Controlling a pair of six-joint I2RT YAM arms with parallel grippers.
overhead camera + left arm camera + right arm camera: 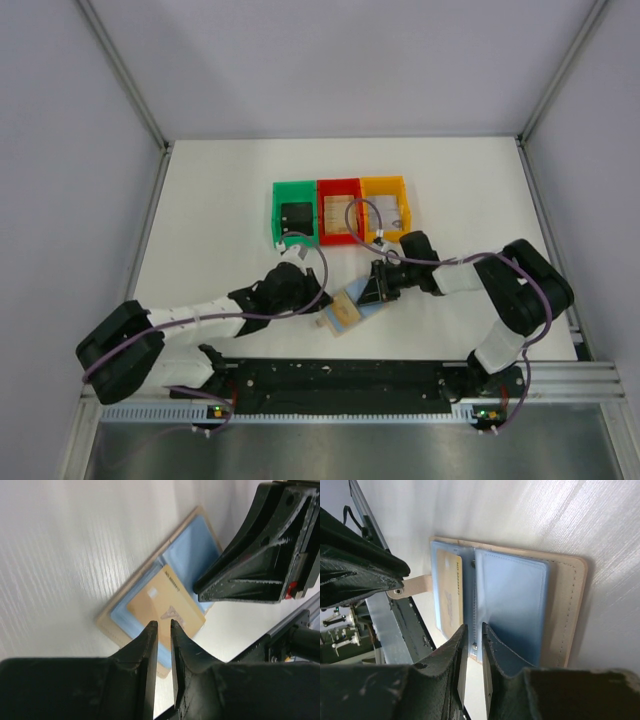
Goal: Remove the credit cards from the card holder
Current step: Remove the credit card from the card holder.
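The card holder [352,310] lies unfolded on the table between my two grippers, tan outside [566,605], light blue inside [195,550]. A tan credit card [160,600] rests on one blue panel, the card [450,590] partly tucked into its pocket. The other blue panel [512,605] shows no card. My left gripper [162,623] hovers over the card's near edge, jaws a narrow slit apart, nothing between them. My right gripper [472,626] hangs over the holder's central fold, also slightly open and holding nothing. In the top view the left gripper [318,300] and right gripper [375,290] flank the holder.
Three small bins stand in a row behind the holder: green [295,215], red [339,212], orange [385,208]. The holder's strap tab [415,585] points toward the left arm's side. Grey walls enclose the table.
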